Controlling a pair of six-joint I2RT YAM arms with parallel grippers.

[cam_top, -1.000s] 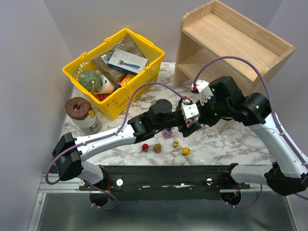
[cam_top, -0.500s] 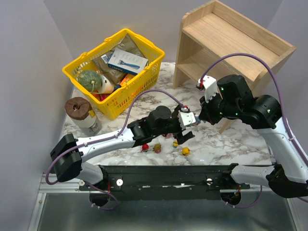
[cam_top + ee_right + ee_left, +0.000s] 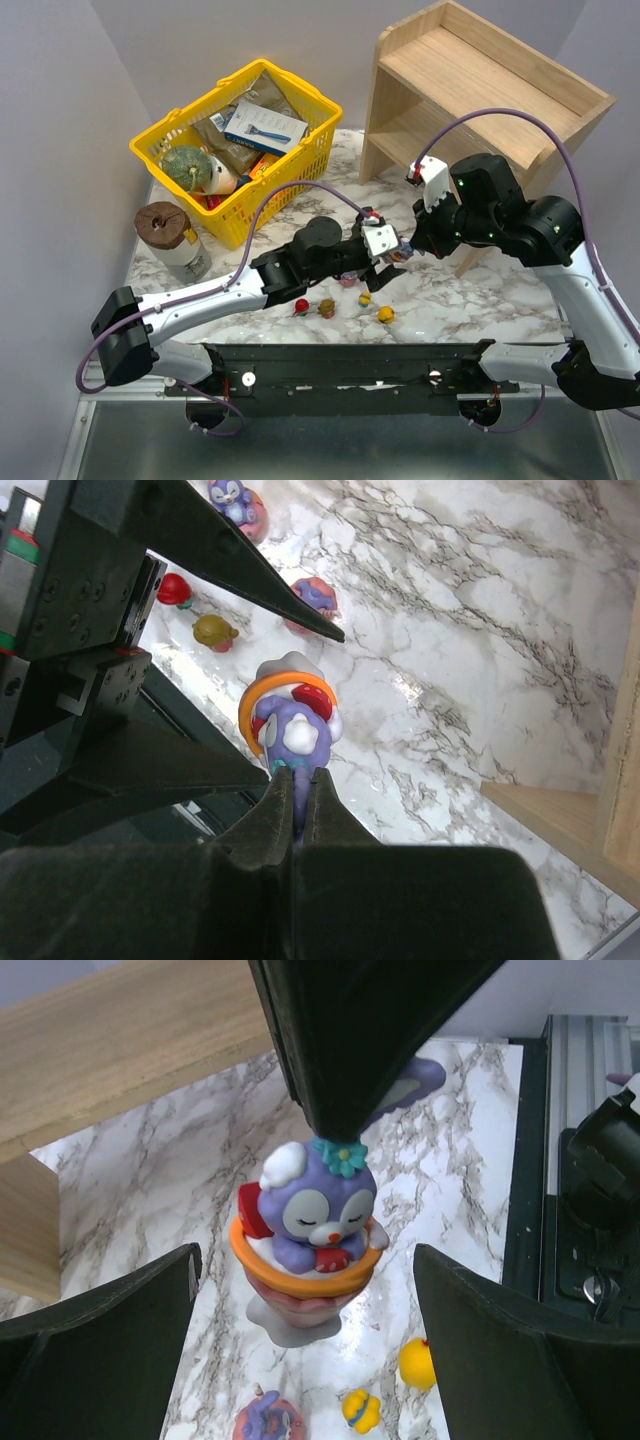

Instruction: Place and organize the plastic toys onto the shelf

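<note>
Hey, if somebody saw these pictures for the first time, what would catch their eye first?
A purple figurine in an orange cup is held over the marble table, pinched at its top by the right gripper. The left gripper stands open on either side of it. Behind them are a yellow basket of groceries at the far left and a wooden shelf at the far right.

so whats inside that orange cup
A purple figure with a white tuft and a teal flower, something red at its front. The cup hides its lower body, so anything else inside cannot be seen.
</note>
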